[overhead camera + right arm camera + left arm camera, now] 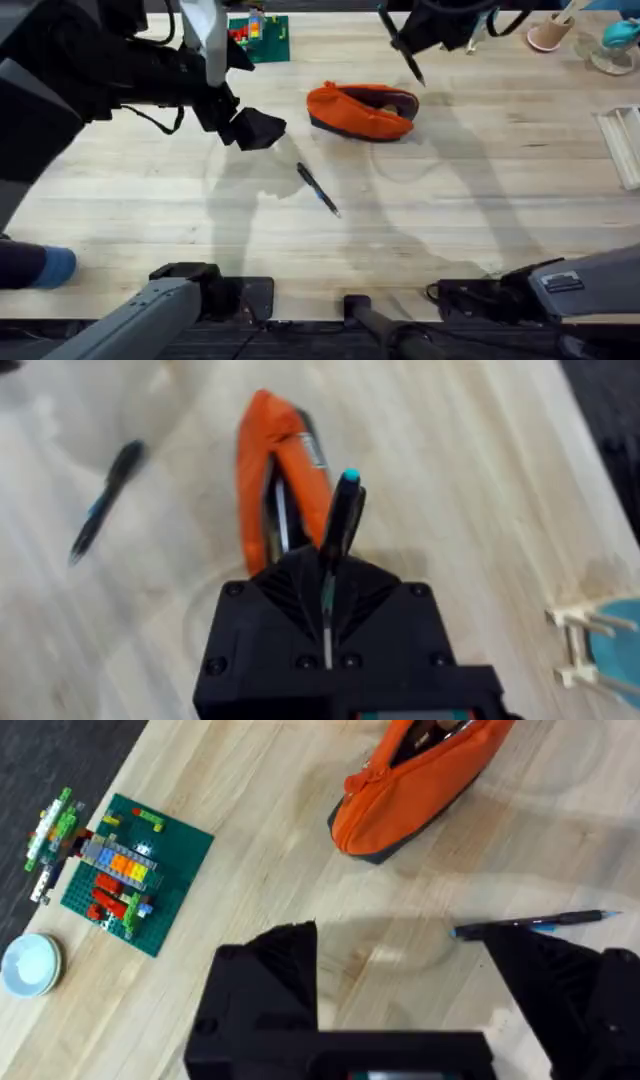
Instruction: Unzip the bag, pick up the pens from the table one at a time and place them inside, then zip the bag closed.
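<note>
Already unzipped the bag [362, 110]; clamped one pen [343, 510] in right gripper [327, 575] above it. Left second pen [318, 188] mid-table, left gripper [400, 980] spread, empty.

The wooden table [150, 210] carries an unzipped orange bag [362, 110] toward its far edge, one pen [318, 188] lying mid-surface, and a green brick plate [262, 38] at the far edge.

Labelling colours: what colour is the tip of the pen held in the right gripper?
Light blue-turquoise tip on the slim dark pen; right wrist view shows it best.
</note>
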Available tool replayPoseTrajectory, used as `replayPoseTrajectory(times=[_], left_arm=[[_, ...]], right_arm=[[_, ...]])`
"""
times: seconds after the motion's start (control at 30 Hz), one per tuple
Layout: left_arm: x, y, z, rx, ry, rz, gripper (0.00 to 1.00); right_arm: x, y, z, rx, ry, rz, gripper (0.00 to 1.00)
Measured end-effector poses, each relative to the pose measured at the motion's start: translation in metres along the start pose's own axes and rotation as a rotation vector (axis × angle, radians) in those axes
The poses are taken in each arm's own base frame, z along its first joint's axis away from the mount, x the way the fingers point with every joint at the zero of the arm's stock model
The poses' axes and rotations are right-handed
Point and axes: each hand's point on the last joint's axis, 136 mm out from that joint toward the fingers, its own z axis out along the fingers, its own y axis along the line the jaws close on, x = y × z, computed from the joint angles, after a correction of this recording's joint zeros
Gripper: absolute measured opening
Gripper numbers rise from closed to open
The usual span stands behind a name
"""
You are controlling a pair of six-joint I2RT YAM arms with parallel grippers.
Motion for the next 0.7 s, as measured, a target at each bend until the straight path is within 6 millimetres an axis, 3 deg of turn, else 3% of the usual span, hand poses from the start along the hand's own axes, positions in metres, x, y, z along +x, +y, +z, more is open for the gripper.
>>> replayPoseTrajectory(times=[0.17, 0.43, 0.7], left_arm=[[0.0, 0.0, 0.0, 0.0, 0.0, 0.0, 0.993], [0.0, 0.0, 0.0, 0.0, 0.0, 0.0, 0.993], [0.0, 0.0, 0.0, 0.0, 0.0, 0.0, 0.992]], right_arm=[[0.007, 0.018, -0.001, -0.086, 0.013, -0.083, 0.031], [0.004, 0.022, 0.0, -0.108, -0.01, -0.152, 0.031], [0.021, 0.029, 0.02, -0.186, 0.043, -0.201, 0.031]])
